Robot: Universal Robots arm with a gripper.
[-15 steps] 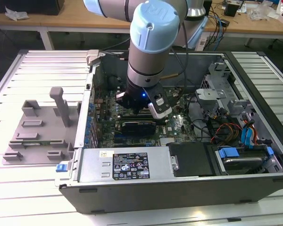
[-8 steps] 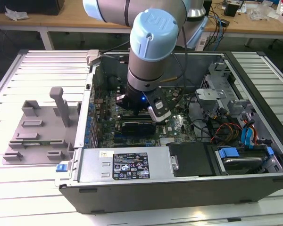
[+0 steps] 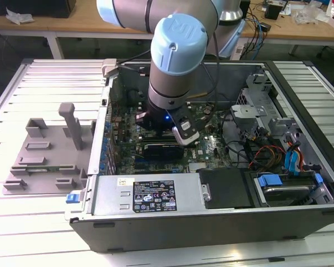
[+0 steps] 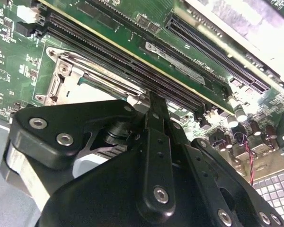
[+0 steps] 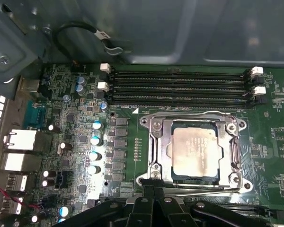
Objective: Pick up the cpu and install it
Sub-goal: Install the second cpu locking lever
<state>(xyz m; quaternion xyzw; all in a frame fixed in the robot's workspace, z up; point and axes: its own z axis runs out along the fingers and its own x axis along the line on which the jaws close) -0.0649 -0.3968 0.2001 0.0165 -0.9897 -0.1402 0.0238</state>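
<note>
Gripper (image 5: 154, 189) fingers met, empty, we noted. First wrist view showed cpu (image 5: 195, 152) seated in socket frame (image 5: 156, 142), just beyond fingertips; exterior view showed computer case (image 3: 156, 219).

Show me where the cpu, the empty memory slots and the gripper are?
cpu (image 5: 195, 154), first wrist view: middle of its silvery top, inside the metal socket frame.
memory slots (image 5: 180, 87), first wrist view: middle of the black rows.
gripper (image 5: 154, 182), first wrist view: black fingertips at the socket's edge.
</note>
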